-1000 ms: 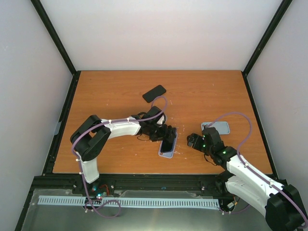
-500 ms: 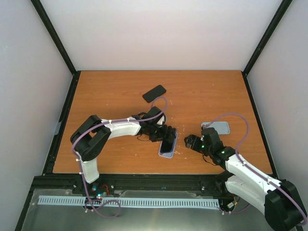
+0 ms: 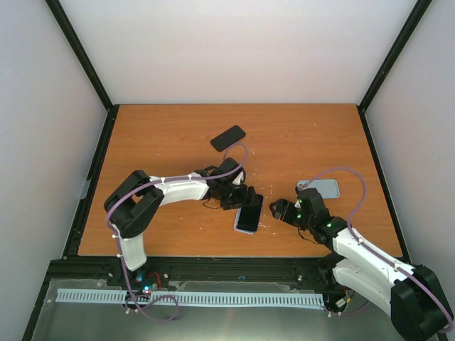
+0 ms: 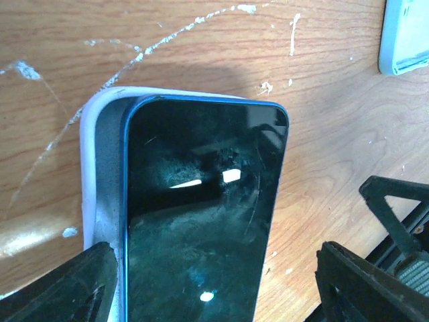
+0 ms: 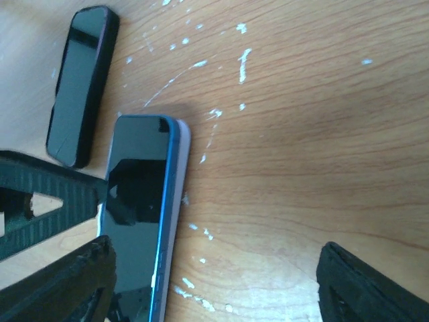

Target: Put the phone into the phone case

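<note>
The phone (image 4: 201, 221), with a black screen and a blue rim, lies face up on the pale phone case (image 4: 99, 168). It sits off to one side, so a strip of the case's inside shows along its left edge. My left gripper (image 4: 214, 258) is open and straddles both; one finger is at the case's edge and the other stands clear of the phone. In the top view the phone (image 3: 249, 212) lies between my left gripper (image 3: 242, 200) and my right gripper (image 3: 276, 208). My right gripper (image 5: 216, 248) is open over bare wood, just right of the phone (image 5: 137, 215).
A second black phone (image 3: 227, 137) lies farther back on the table. A light blue case (image 3: 320, 187) sits by the right arm, and its corner shows in the left wrist view too (image 4: 405, 37). The table's front edge runs just below the phone.
The phone has shifted right, off to one side of the case. My left jaws have spread a little wider. My right gripper has crept left toward the phone.
</note>
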`<state>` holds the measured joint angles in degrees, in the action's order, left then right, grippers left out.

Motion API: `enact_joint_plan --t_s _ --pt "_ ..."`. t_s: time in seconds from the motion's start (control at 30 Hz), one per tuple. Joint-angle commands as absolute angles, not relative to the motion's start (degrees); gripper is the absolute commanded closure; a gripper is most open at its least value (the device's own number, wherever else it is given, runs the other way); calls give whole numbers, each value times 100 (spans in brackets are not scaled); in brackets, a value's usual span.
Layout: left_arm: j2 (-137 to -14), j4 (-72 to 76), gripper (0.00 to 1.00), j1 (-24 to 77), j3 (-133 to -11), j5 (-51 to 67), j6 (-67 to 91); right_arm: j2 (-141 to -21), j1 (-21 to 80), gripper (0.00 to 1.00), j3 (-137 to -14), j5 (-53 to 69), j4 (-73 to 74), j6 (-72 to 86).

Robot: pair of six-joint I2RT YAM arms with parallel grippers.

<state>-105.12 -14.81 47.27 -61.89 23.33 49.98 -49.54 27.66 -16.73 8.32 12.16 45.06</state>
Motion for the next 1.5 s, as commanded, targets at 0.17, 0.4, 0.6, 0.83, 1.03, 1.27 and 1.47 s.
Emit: enact_joint_plan --t_s 0.17,0.4,0.6,0.83,1.03,1.27,1.47 --pt "-10065 -2129 22 4707 -6638 1692 4955 -5239 2751 41 -1463 1633 353 4622" --pt "-9718 -1674 29 4303 -6035 1954 4738 -5877 2755 52 -1600 1830 2 4659" --pt "-9701 -1294 31 4176 -5620 2267 4320 -6415 2784 59 -1639 1978 -405 4654" --pt "-9807 -679 39 4175 -5275 2644 4222 -6866 2884 66 -1732 2125 -762 4718" --pt "-10048 -540 43 4171 -5188 2820 4150 -7172 2960 75 -1824 2203 -947 4823" --pt "-10142 -370 42 4171 -5072 2890 4061 -7475 3095 78 -1946 2175 -1072 4876" --pt "-10137 -66 48 4171 -4911 3126 4144 -7630 3219 85 -2022 2177 -1164 4947"
